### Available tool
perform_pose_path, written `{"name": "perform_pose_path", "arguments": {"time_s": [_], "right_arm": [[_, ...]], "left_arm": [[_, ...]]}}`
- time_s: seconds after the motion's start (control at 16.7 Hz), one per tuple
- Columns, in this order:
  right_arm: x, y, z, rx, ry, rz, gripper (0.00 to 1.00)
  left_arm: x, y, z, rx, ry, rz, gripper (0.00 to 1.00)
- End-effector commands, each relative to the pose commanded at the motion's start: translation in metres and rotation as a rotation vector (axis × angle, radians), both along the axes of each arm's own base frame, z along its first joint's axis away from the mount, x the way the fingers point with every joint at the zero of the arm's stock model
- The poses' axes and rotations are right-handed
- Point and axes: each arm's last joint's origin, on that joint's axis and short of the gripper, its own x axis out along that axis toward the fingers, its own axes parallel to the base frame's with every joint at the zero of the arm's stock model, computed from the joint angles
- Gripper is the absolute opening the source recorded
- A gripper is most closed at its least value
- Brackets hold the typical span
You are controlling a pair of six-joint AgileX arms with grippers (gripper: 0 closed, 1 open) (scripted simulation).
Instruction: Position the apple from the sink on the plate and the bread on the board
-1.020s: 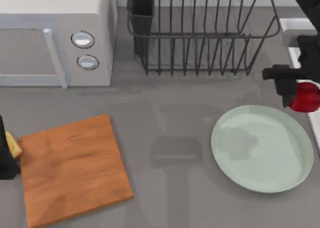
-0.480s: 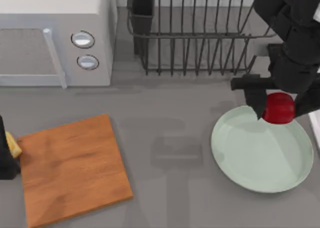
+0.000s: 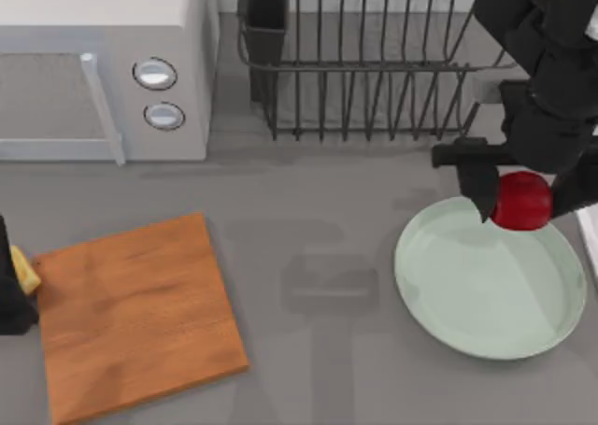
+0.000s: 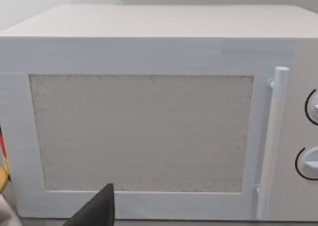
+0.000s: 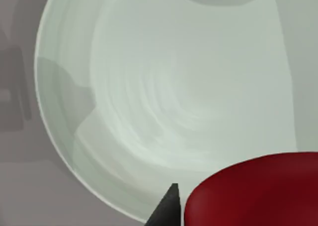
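A glossy red apple (image 3: 520, 200) hangs just above the far rim of the mint-green plate (image 3: 467, 294), and my right gripper (image 3: 523, 206) is shut on it. The right wrist view has the apple (image 5: 258, 191) low over the plate (image 5: 159, 87), beside one dark fingertip (image 5: 168, 208). At the table's left edge my left gripper (image 3: 11, 280) is open and empty near the small golden bread (image 3: 25, 274), right beside the left edge of the wooden board (image 3: 135, 313). A white strip of the sink (image 3: 590, 233) rim lies at the far right.
A white microwave (image 3: 103, 65) with two round knobs stands at the back left; it fills the left wrist view (image 4: 149, 126). A black wire dish rack (image 3: 374, 61) stands at the back centre, close behind the right arm. Bare grey tabletop lies between board and plate.
The right gripper carried the apple leftward from the sink's edge to above the plate's far rim, then almost stopped. The left gripper and bread have not moved.
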Motion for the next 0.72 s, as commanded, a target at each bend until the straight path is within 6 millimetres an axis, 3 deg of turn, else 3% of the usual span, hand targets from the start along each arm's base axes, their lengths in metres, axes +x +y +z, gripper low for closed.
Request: {"name": "perform_pose_path", "arguments": {"time_s": [0.48, 0.72], "right_arm": [[0.0, 0.0, 0.0, 0.0, 0.0, 0.0, 0.98], [0.0, 0.0, 0.0, 0.0, 0.0, 0.0, 1.0]], "left_arm": [[0.0, 0.0, 0.0, 0.0, 0.0, 0.0, 1.0], [0.0, 0.0, 0.0, 0.0, 0.0, 0.0, 1.0]]}}
